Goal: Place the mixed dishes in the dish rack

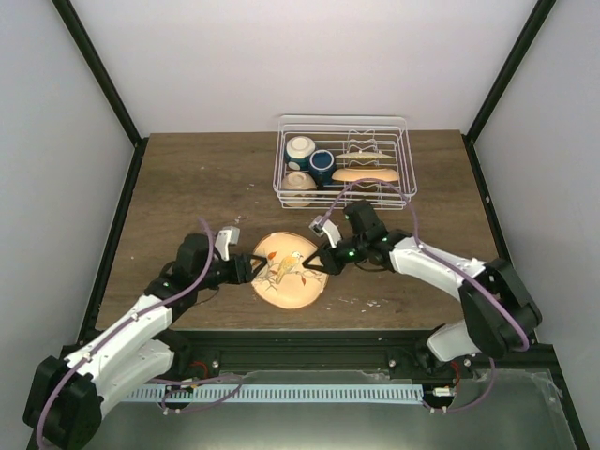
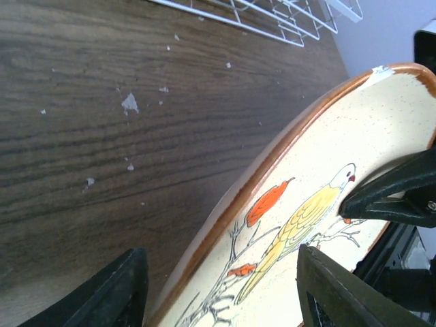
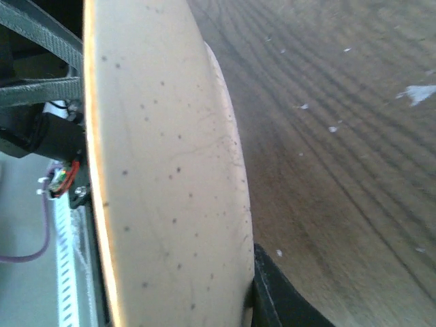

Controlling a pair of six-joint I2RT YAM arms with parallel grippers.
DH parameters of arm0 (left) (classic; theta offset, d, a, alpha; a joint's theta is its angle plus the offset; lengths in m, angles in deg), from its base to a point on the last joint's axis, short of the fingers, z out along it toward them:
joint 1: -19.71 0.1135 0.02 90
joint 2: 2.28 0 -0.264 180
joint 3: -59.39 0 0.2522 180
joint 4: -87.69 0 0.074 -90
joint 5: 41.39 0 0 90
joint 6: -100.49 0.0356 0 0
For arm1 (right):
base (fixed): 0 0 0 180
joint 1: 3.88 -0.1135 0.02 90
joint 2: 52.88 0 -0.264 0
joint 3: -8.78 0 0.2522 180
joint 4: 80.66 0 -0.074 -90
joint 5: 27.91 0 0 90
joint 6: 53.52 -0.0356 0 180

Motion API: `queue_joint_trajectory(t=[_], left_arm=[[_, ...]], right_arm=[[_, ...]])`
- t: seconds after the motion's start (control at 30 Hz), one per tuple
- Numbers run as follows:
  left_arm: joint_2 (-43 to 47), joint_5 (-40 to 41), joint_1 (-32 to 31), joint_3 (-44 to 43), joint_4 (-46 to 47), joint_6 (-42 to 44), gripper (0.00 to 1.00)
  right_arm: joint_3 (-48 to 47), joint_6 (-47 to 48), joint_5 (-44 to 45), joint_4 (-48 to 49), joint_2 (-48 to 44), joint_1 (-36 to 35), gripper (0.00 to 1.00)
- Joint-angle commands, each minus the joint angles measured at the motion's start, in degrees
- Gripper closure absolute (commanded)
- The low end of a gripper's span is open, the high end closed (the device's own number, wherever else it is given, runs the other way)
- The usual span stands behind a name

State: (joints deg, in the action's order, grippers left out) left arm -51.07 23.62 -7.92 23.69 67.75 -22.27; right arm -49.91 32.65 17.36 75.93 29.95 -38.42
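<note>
A cream plate with a bird picture and a brown rim [image 1: 286,272] is held up above the front middle of the table. My right gripper [image 1: 312,263] is shut on its right rim. One finger [image 2: 392,199] lies on the face and one finger [image 3: 283,303] presses the pale underside [image 3: 170,170]. My left gripper [image 1: 257,270] is open, and its jaws straddle the plate's left rim [image 2: 225,204] without closing on it. The white wire dish rack [image 1: 405,159] stands at the back, just right of the middle. It holds two cream bowls [image 1: 300,148] [image 1: 298,184], the dark blue cup [image 1: 322,166] and the orange plate [image 1: 366,175].
The wooden table [image 1: 187,187] has white specks [image 2: 129,103] on it. A corner of the rack [image 2: 272,17] shows at the top of the left wrist view. Black frame posts and white walls close in the sides and back.
</note>
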Motion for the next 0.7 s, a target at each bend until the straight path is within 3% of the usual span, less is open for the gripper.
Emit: queue_joint_trajectory(t=[0.0,0.4,0.67], left_arm=[[-0.16,2.59,0.17,-2.69,-3.74,1.13,0.37],[0.5,9.22,0.41,-2.33,-7.05,2.31,0.34],[-0.67,9.96,0.39,-1.72,-5.83,2.18,0.34]], right_arm=[[-4.48,3.61,9.74,-6.67,-5.81,-0.17,0.99],[-4.08,3.1,17.82,-10.7,-12.79,0.68,0.99],[-10.66,10.05,36.97,-18.37,-15.61,0.19,0.99]])
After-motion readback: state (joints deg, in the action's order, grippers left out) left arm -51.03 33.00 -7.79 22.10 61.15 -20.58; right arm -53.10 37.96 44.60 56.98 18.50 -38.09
